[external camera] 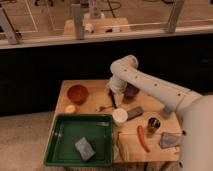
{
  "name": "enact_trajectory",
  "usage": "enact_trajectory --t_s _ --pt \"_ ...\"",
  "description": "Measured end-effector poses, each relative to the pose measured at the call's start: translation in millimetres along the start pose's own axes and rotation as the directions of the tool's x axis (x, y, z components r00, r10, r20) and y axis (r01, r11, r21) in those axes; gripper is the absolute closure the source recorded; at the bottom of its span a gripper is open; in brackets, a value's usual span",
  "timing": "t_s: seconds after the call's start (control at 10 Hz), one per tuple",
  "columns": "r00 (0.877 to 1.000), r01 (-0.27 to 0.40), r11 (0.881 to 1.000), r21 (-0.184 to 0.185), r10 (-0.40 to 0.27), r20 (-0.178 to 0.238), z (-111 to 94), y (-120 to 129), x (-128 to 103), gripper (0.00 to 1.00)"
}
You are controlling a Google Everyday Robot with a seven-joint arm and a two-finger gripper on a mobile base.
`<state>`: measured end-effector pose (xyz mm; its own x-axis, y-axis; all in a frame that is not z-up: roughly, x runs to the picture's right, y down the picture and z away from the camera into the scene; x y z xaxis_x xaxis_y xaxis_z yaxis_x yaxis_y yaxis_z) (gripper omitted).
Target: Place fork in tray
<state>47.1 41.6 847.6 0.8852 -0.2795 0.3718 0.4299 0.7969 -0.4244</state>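
While fork [102,108] lies on table [67,89] near orange bowl [77,93], gripper [112,99] hangs well above table near it, pincer released, nothing held; reaching step; next likely: descend, pinch handle, carry to tray [58,150].

Green tray [67,141], orange bowl [77,93], red chilli [143,138]

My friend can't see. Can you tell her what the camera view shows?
A white robot arm reaches down over a wooden table, its open gripper still well above it near a small silver fork lying there. In front sits a big green tray with a grey block in it.
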Motion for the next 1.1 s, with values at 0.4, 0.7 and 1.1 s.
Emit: enact_trajectory --t_s 0.4,0.7,1.1 --pt "1.0 0.002 0.998 -0.062 -0.001 0.018 20.6 1.7 -2.4 0.2" --pt "0.999 0.005 0.998 -0.068 -0.003 0.035 30.6 4.6 -8.4 0.2" --pt "0.999 0.022 0.997 -0.073 -0.019 0.046 47.5 6.9 -19.3 0.2"
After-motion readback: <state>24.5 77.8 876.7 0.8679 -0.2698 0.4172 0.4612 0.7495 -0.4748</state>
